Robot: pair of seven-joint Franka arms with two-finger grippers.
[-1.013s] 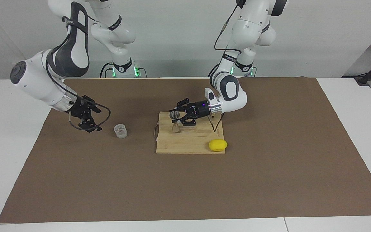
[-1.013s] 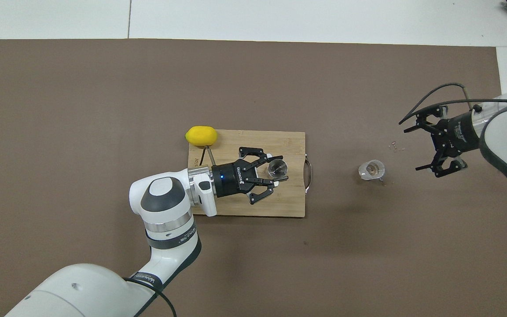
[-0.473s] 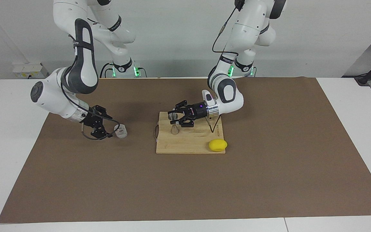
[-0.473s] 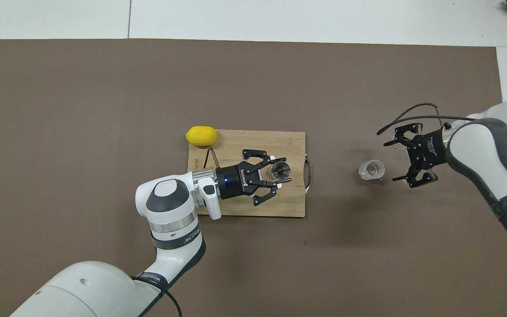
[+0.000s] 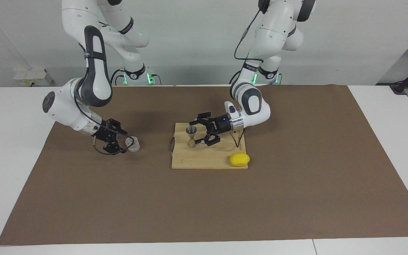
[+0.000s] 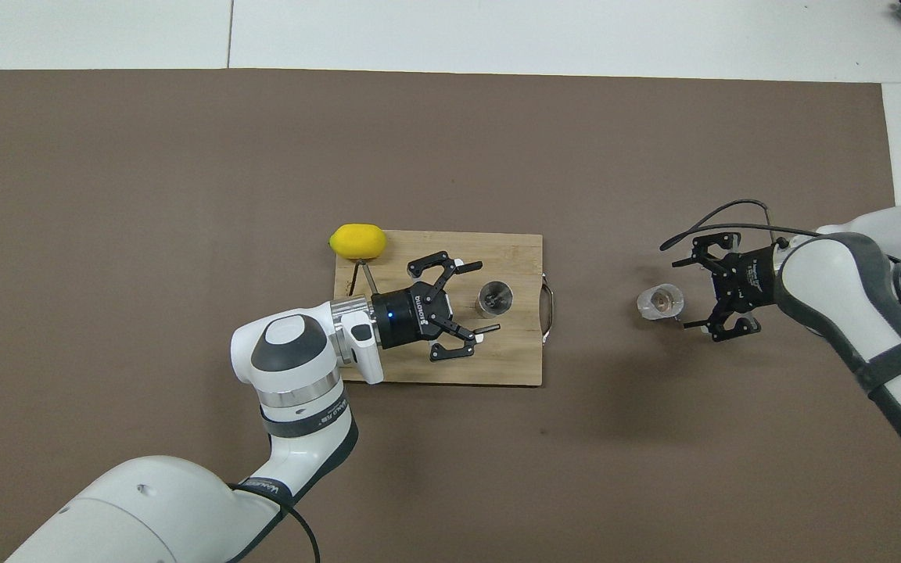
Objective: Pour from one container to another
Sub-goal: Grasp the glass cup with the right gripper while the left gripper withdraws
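Observation:
The clear glass tumbler (image 5: 133, 144) (image 6: 660, 302) stands on the brown mat toward the right arm's end of the table, with something brownish at its bottom. My right gripper (image 5: 122, 141) (image 6: 685, 295) hangs low right beside it, open, its fingers not around the glass. The grey metal jigger (image 5: 191, 136) (image 6: 493, 298) stands upright on the wooden cutting board (image 5: 207, 161) (image 6: 517, 363). My left gripper (image 5: 197, 133) (image 6: 482, 298) is level with it, open wide, one fingertip on each side of the jigger and apart from it.
A yellow lemon (image 5: 239, 159) (image 6: 357, 241) lies at the board's corner toward the left arm's end, farther from the robots than the jigger. A thin dark cable loops out from the left wrist. The brown mat (image 5: 296, 177) covers most of the table.
My left gripper has opened and let go of the jigger, which stays standing on the board. My right gripper has come down and in to the tumbler's side.

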